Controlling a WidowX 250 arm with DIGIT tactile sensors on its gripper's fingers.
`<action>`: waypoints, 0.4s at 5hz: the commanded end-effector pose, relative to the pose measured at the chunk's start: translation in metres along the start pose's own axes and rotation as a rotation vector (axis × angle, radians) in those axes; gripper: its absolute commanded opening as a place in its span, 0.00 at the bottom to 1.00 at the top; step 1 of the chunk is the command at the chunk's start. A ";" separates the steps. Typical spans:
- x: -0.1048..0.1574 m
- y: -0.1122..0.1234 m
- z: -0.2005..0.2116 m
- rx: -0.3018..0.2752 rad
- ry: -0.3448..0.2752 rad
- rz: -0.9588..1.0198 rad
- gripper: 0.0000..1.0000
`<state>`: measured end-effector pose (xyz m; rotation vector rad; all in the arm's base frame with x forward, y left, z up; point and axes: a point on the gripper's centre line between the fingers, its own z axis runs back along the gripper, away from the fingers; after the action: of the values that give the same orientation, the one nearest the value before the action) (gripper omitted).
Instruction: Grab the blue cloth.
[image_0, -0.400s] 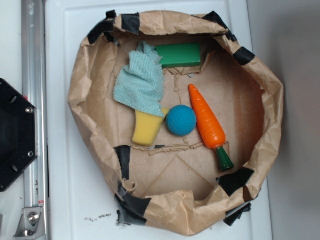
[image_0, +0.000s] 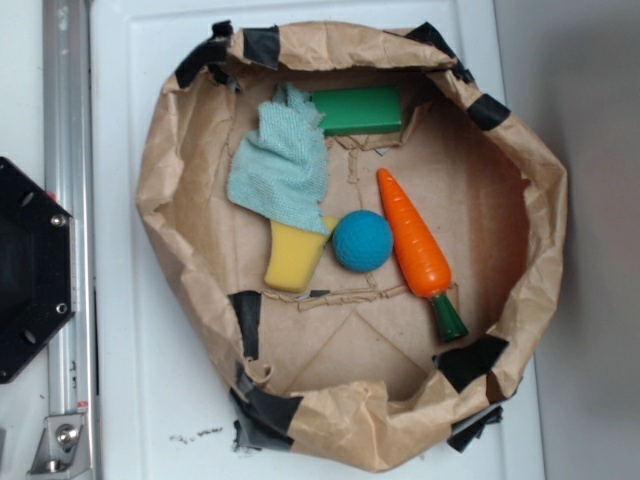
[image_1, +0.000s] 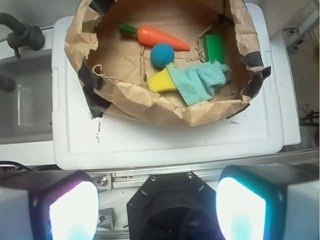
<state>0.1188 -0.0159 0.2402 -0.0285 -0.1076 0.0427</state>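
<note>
Brown paper forms a crumpled basin (image_0: 160, 200) on the white lid (image_0: 130, 300), its rim patched with black tape. Inside, I see the blue cloth (image_0: 282, 170) near the left wall, with one ragged corner against the green block (image_0: 358, 109) and its lower edge lying over the yellow sponge (image_0: 293, 258). The blue ball (image_0: 362, 241) sits just beside the sponge, touching the orange carrot (image_0: 413, 235). The lower part of the paper floor is bare, so there is free room there.

In the wrist view the gripper (image_1: 157, 212) hangs outside the basin above the black base, well apart from the cloth (image_1: 200, 82). Its fingers (image_1: 75, 210) stand wide apart, holding nothing.
</note>
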 end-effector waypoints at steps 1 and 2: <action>0.069 0.010 -0.089 0.103 -0.048 0.237 1.00; 0.074 0.027 -0.121 0.086 -0.068 0.453 1.00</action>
<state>0.2004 0.0071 0.1184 0.0515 -0.1340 0.4927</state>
